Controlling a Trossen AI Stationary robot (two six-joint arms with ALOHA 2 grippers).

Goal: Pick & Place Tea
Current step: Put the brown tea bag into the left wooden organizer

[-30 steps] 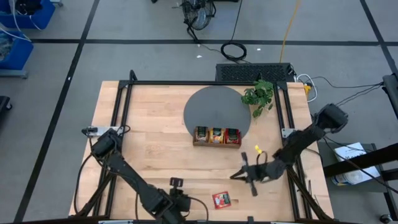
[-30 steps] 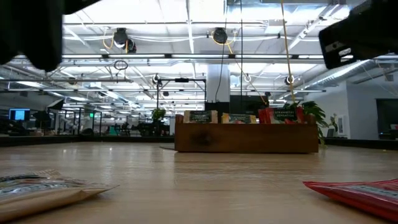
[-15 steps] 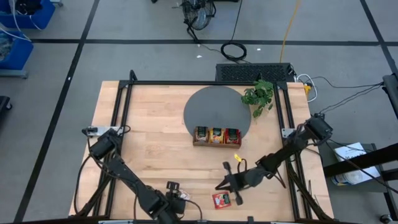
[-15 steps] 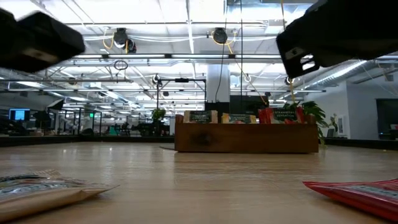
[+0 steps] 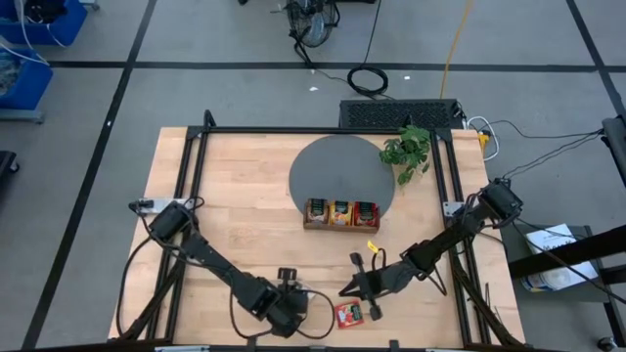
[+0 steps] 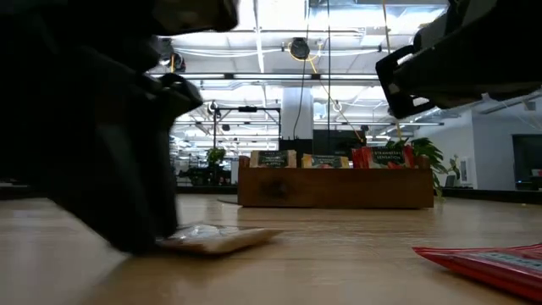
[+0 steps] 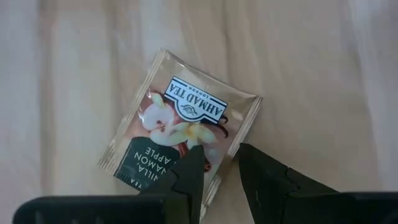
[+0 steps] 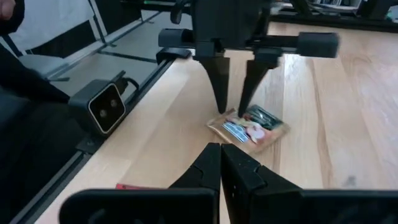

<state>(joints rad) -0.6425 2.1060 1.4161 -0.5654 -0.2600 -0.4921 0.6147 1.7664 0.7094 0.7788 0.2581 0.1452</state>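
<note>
A beige-green tea sachet (image 7: 177,121) lies flat on the wooden table near its front edge; it also shows in the right wrist view (image 8: 249,132) and the low view (image 6: 218,239). My left gripper (image 7: 220,149) points down over it, open, one fingertip over the sachet's face and the other just beyond its edge. The gripper hides the sachet in the high view (image 5: 290,311). A red tea sachet (image 5: 348,314) lies flat to the right. My right gripper (image 8: 221,148) hovers shut above the table, aimed at the left one. My left gripper comes at the beige-green sachet from above, fingers (image 8: 222,93) pointing down and standing on either side of one edge (image 7: 231,155). I cannot tell whether the fingertips touch the sachet, which lies flat on the table.
A three-slot wooden tray (image 5: 340,226) with upright sachets stands mid-table on the edge of a round grey mat (image 5: 328,161). A small plant (image 5: 409,149) sits at the back right. A black frame borders the table.
My left gripper has come down and gone toward the table's right edge, onto the beige-green sachet, its gap unchanged. In the low view the sachet now lies farther right than before. My right gripper went toward the table's left edge, then stayed still, shut.
</note>
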